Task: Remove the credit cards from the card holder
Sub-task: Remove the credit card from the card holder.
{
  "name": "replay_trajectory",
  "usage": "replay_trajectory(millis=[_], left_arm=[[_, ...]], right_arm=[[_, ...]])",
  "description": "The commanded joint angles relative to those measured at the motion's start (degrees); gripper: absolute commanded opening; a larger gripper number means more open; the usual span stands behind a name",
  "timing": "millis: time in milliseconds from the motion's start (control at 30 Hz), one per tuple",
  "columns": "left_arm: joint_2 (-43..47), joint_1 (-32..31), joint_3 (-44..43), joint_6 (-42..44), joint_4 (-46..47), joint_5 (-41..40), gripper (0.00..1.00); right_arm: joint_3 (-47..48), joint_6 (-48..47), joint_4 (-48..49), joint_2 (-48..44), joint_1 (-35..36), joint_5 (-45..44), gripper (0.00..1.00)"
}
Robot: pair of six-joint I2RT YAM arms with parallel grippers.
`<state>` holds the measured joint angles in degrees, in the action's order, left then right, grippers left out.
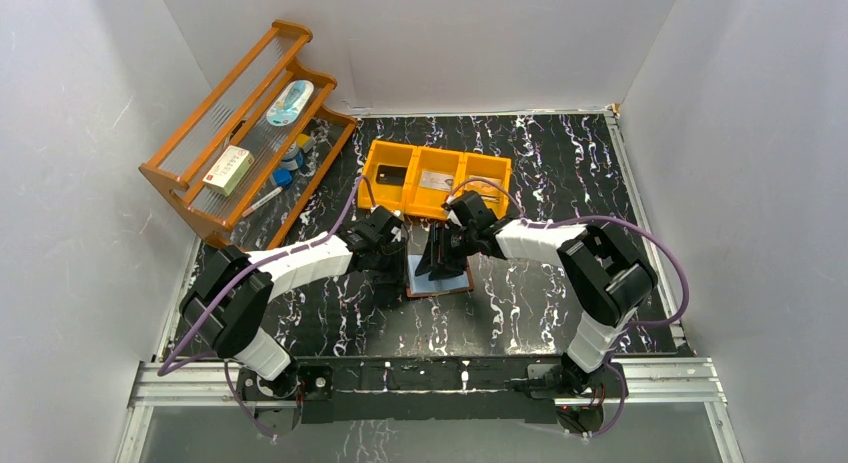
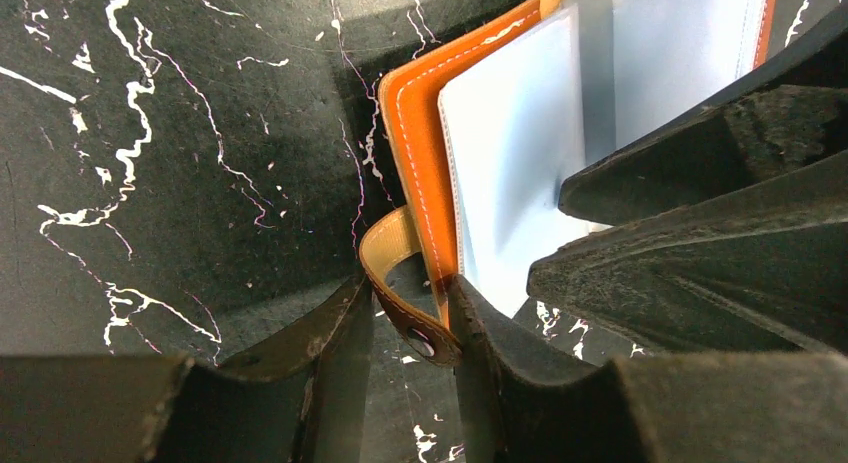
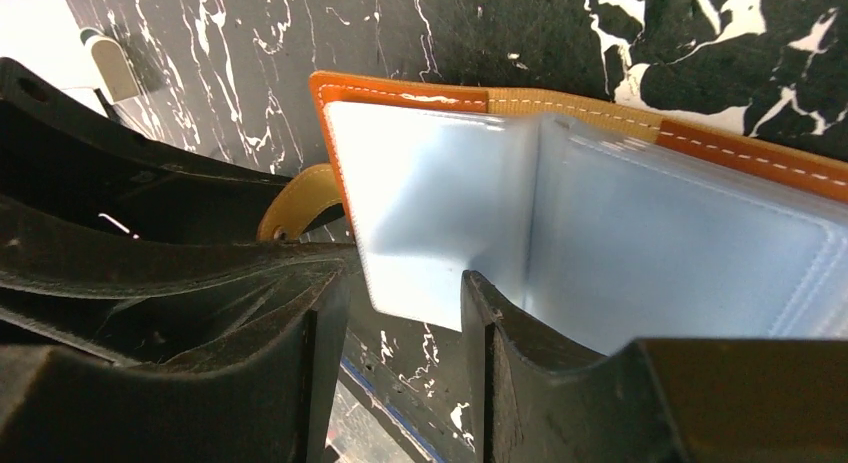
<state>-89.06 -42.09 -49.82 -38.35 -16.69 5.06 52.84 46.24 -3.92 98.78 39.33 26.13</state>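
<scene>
The card holder point(image 1: 440, 281) lies open and flat on the black marbled surface point(image 1: 540, 303), just in front of the orange bin point(image 1: 440, 149), with both arms bent in over it. Its pale-blue clear pockets point(image 3: 440, 193) face up inside the stitched brown leather.

The left claw point(image 2: 408, 303) sits at the holder's left edge. The snap strap point(image 2: 385, 248) loops between its two fingers and touches both, so it looks pinched there, though from this close I can't be quite sure how firmly.

The right claw point(image 3: 403, 283) stands spread, its fingers astride the loose corner of one clear pocket, and the thin sheet is not squeezed between them.

I can't make out any card in the pockets, which are glossy and blurred. In the bin, a dark flat card point(image 1: 392, 173) lies in the left compartment and a greyish one point(image 1: 437, 180) in the middle.

A wooden rack point(image 1: 160, 171) leans against the left wall, with a white-and-red box point(image 1: 228, 169) on it.
</scene>
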Motion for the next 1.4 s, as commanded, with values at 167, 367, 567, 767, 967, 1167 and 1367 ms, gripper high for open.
replay_trajectory(millis=[167,367,567,767,967,1167,1367], left_arm=[[5.37,-0.1,-0.8,-0.88,-1.53,-2.52,0.42],[7.76,-0.1,-1.19,-1.55,0.57,-3.82,0.63],[2.37,-0.1,-2.58,-1.93,0.33,-2.25,0.64],[-3.15,-0.09,-4.16,-2.15,-3.74,-2.86,0.57],[-3.43,-0.1,-3.88,-2.02,-5.82,-5.39,0.47],[-3.92,-0.1,-3.94,-1.6,-4.85,-3.98,0.46],[-3.86,-0.09,-3.88,-1.32,-4.14,-3.41,0.42]], right_arm=[[3.81,-2.33,-5.63,2.59,0.29,-4.42,0.47],[1.4,-0.97,-5.84,2.08,0.25,-7.75,0.38],[-0.76,0.61,-4.51,1.34,0.3,-8.46,0.37],[-0.39,1.01,-2.38,-1.67,0.3,-6.24,0.38],[2.57,0.03,-5.87,-6.62,0.07,-9.0,0.44],[1.79,-1.5,-15.13,-10.86,-2.05,-25.89,0.57],[0.07,-3.59,-14.42,-10.14,-3.99,-21.62,0.57]])
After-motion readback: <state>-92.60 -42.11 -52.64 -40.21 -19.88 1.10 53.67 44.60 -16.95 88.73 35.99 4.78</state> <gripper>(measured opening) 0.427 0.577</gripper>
